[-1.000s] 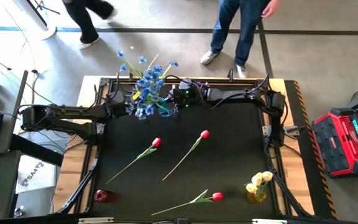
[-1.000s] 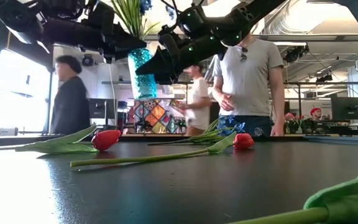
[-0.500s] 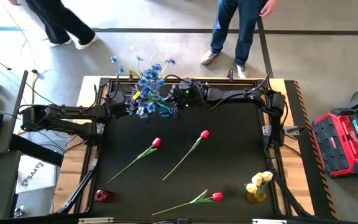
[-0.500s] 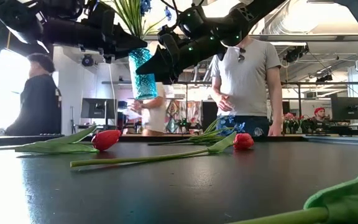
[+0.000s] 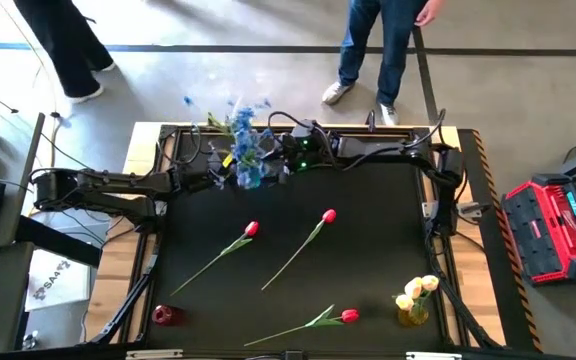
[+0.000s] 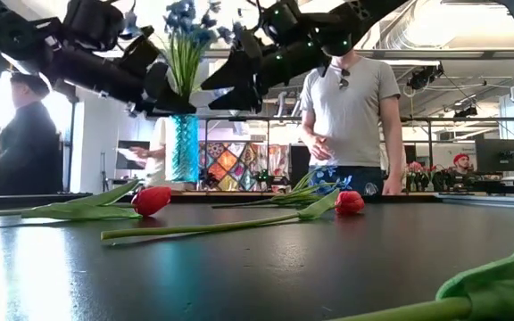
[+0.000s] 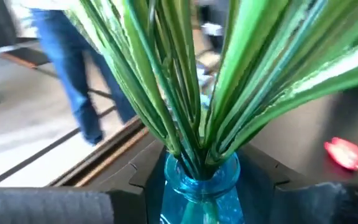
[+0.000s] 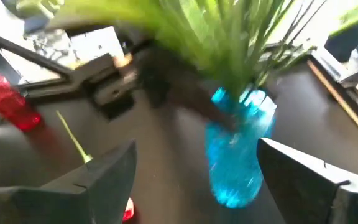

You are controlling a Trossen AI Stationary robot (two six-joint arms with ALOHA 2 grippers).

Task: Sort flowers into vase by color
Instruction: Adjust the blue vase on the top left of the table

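— How is the left hand (image 6: 154, 89) set?
— It is clamped on the blue vase (image 6: 184, 147), now tipped upright at the counter's (image 5: 368, 270) far edge; the right hand (image 8: 191, 180) is spread, released.
— And the task?
— Blue sprays (image 5: 243, 140) are sorted, all but one; three red tulips (image 5: 251, 229) lie unsorted.

1. Showing translucent, glossy blue glass or plastic: vase (image 7: 197, 190).
2. Looking matt and dark, slightly sheened at low angle: table (image 5: 368, 260).
3. Appearing smooth, plasticky green: stems (image 7: 185, 93).
4. Showing pale bare wood: table edge (image 5: 473, 240).
5. Gleaming glossy red: small vase (image 8: 8, 102).
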